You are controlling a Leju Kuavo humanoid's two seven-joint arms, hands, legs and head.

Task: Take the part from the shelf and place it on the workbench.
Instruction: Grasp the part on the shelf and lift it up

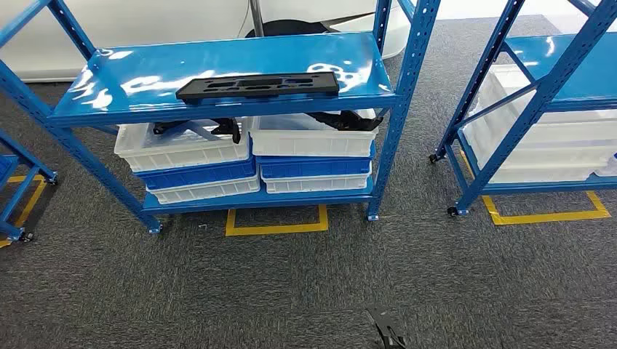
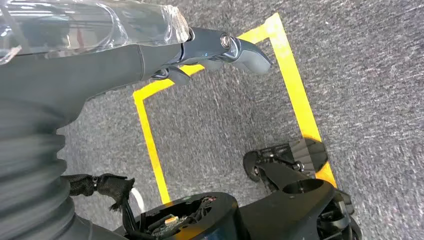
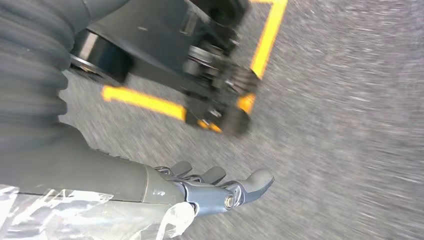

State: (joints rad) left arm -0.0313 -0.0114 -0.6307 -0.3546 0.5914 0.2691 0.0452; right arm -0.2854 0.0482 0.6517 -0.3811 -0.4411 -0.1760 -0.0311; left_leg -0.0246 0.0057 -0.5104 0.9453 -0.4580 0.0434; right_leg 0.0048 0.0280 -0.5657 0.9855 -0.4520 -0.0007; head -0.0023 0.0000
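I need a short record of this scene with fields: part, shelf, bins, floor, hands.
part: black flat part lying on top shelf, untouched
bins: white and blue bins stacked below, some black pieces inside
floor: grey carpet, yellow tape
left robot hand: hanging over the floor, holds nothing
right robot hand: hanging over the floor, holds nothing

Left robot hand [image 2: 220, 52]: grey ribbed cover, thick grey thumb, silver screw, clear plastic wrap.

Part [image 1: 259, 85] lies on top shelf [image 1: 116, 102] of centre rack; below it, bins [image 1: 182, 149] in 2 stacks side by side; 2nd rack [image 1: 538, 102] to the right.
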